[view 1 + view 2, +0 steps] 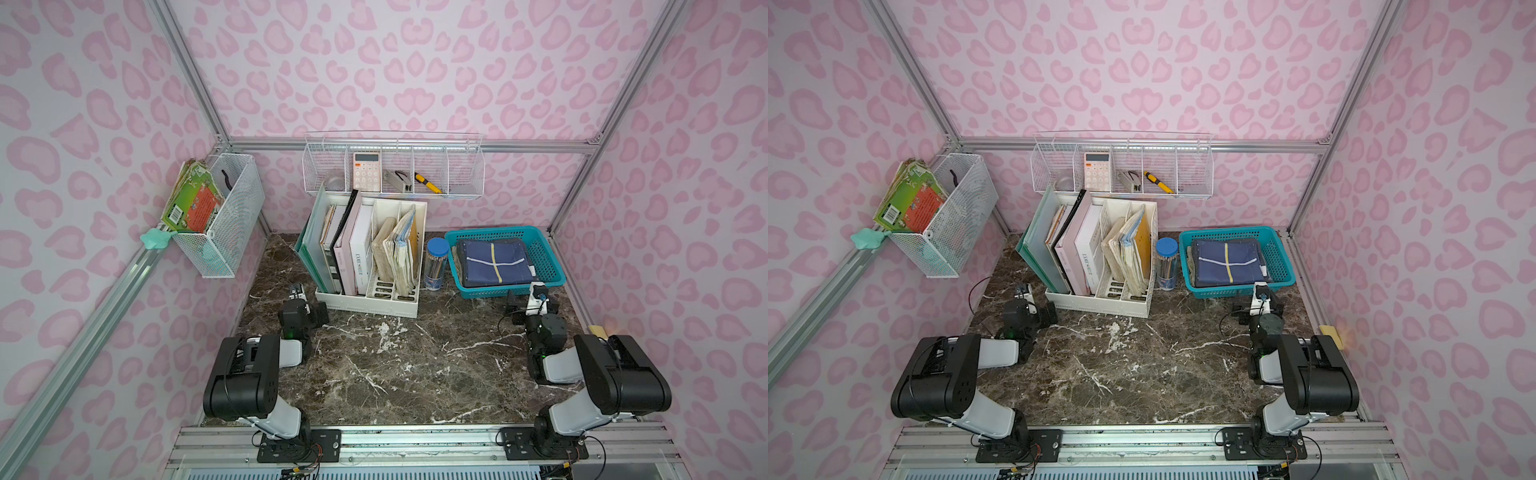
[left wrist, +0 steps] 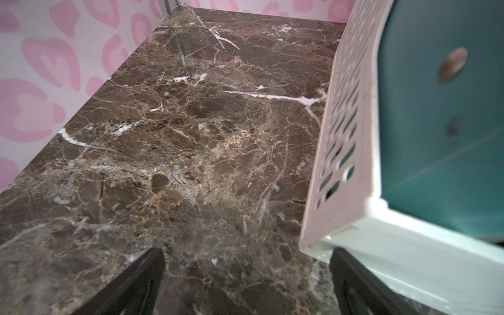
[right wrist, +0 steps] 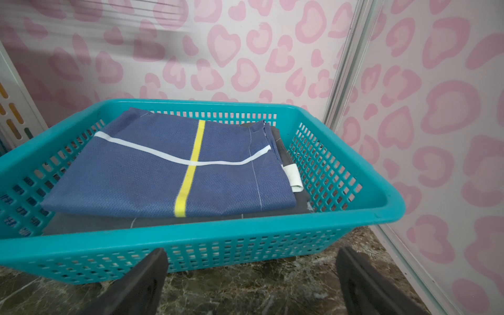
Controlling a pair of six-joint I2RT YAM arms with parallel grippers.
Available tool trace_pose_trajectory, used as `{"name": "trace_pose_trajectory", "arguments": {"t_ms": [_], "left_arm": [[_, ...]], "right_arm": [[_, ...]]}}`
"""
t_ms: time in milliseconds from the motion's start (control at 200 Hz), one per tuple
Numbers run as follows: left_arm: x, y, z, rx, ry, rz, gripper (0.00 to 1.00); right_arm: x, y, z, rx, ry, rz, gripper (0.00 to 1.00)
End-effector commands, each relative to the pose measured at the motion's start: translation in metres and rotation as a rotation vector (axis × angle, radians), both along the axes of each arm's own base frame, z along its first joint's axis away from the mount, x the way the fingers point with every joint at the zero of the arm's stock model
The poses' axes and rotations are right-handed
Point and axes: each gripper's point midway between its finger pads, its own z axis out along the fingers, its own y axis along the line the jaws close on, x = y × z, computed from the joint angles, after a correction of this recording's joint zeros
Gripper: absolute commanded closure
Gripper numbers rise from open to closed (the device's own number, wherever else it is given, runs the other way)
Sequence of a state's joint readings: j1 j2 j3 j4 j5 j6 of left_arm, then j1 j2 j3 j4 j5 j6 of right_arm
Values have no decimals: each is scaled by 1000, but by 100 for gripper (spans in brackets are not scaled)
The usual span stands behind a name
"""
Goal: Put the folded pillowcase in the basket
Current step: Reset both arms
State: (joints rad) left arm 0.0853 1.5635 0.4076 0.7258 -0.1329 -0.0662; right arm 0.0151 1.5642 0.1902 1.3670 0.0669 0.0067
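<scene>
Well, the folded pillowcase (image 3: 169,174), blue with a white and a yellow line, lies flat inside the basket (image 3: 245,229), on a dark grey cloth (image 3: 109,222), at the far right. The right claw (image 3: 251,261) sits just on the near side of the basket, wide open and holding nothing. The left claw (image 2: 248,259) is wide open too, beside the white file rack (image 2: 346,136). The pillowcase looks soft, light and floppy. I think a pinch on its thick folded edge, through all the layers, would keep it from falling open.
</scene>
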Motion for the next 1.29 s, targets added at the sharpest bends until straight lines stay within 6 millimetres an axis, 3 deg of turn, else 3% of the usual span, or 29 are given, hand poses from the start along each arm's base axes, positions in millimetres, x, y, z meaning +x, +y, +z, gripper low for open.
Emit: {"name": "trace_pose_trajectory", "arguments": {"t_ms": [0, 200, 335, 490, 570, 650, 735, 850, 1290], "left_arm": [[14, 10, 30, -10, -109, 60, 0], [11, 9, 38, -5, -139, 59, 1], [1, -2, 59, -11, -166, 6, 0], [18, 3, 29, -10, -107, 18, 0], [14, 9, 31, -30, -131, 33, 0], [15, 11, 31, -33, -124, 50, 0], [14, 11, 30, -34, -121, 51, 0], [14, 11, 30, -35, -117, 51, 0], [11, 15, 32, -34, -130, 78, 0]], "right_arm": [[1, -1, 4, 12, -17, -4, 1], [-1, 0, 5, 10, -23, 2, 1], [-23, 10, 24, -12, -112, 56, 1], [-12, -15, 12, 42, -75, -90, 1], [1, -19, -2, 45, 30, -126, 1], [-4, -18, 9, 34, -52, -117, 1], [-1, -20, 0, 42, 9, -138, 1], [-5, -20, 8, 35, -48, -138, 1], [-4, -19, 6, 33, -34, -140, 1]]}}
